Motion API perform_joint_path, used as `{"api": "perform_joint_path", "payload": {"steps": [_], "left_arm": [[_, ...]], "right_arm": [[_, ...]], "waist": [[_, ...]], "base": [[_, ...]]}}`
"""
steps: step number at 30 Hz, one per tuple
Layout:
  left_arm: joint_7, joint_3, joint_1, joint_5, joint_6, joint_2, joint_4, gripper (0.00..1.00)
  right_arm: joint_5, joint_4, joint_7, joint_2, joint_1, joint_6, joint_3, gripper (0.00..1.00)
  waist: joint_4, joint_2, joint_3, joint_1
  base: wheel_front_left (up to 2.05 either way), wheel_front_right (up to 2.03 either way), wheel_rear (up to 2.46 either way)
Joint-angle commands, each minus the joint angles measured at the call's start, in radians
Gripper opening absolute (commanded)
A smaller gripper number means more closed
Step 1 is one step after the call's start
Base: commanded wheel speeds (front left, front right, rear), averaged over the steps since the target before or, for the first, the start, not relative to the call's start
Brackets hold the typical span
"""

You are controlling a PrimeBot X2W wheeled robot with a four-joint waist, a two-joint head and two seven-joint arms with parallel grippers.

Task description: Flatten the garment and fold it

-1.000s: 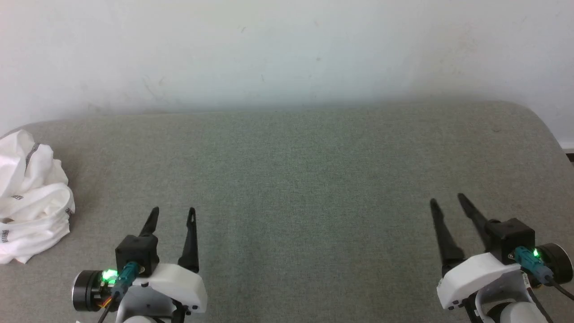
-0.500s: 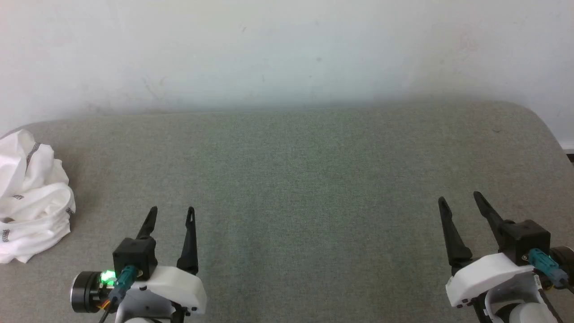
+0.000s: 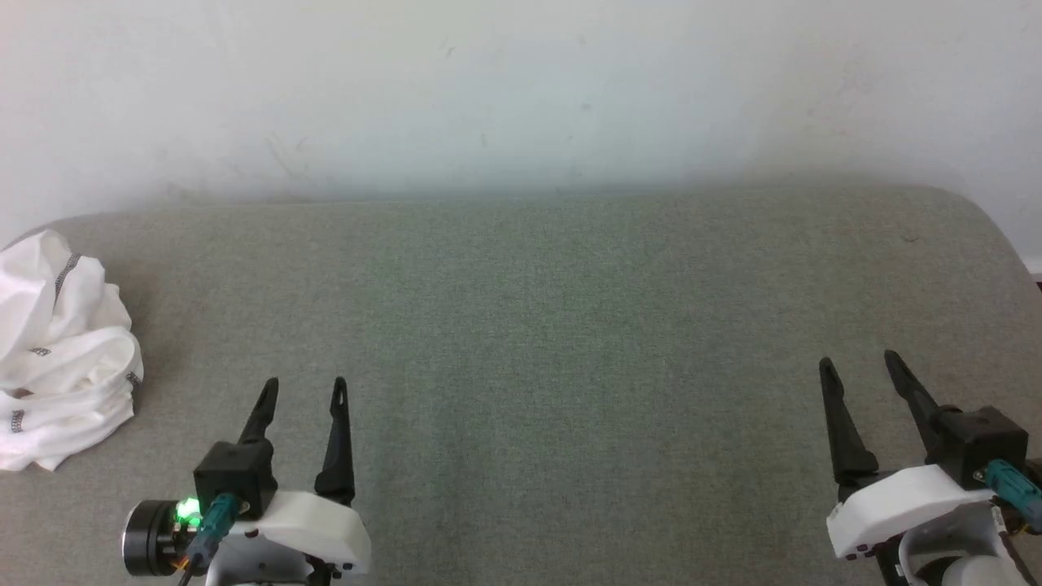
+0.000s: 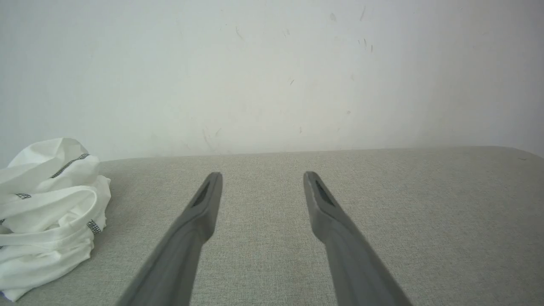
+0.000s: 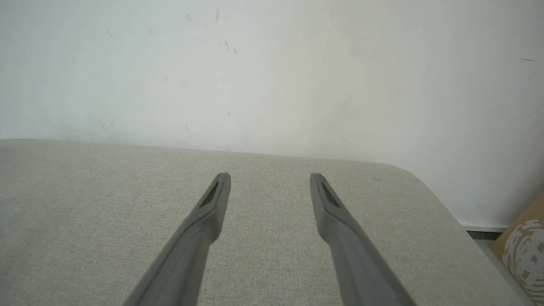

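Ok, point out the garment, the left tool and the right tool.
garment (image 3: 69, 362), head view, middle of the crumpled heap.
left tool (image 3: 304, 384), head view, midway between its fingertips.
right tool (image 3: 859, 360), head view, midway between its fingertips.

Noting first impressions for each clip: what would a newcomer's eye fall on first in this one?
The crumpled white shirt, bunched in a heap at the far left edge of the grey padded top, stands out first. Next come the left claw at the lower left and the right claw at the lower right of the head view, both open, holding nothing and apart from the shirt.
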Motion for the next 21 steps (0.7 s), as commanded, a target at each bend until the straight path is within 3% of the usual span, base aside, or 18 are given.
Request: {"api": "perform_joint_path", "payload": {"steps": [1,21], "left_arm": [[-0.012,0.007,0.014,-0.006,0.011,-0.001,-0.009,1.0],[-0.054,0.016,0.04,-0.033,0.043,-0.001,-0.022,1.0]], "right_arm": [[0.009,0.0,-0.012,0.001,0.006,0.0,-0.009,1.0],[0.011,0.005,-0.054,0.001,0.011,0.0,-0.027,1.0]], "waist": [[0.004,0.0,0.001,0.0],[0.091,0.0,0.008,0.0]], "base": [[0.0,0.0,0.0],[0.0,0.0,0.0]]}}
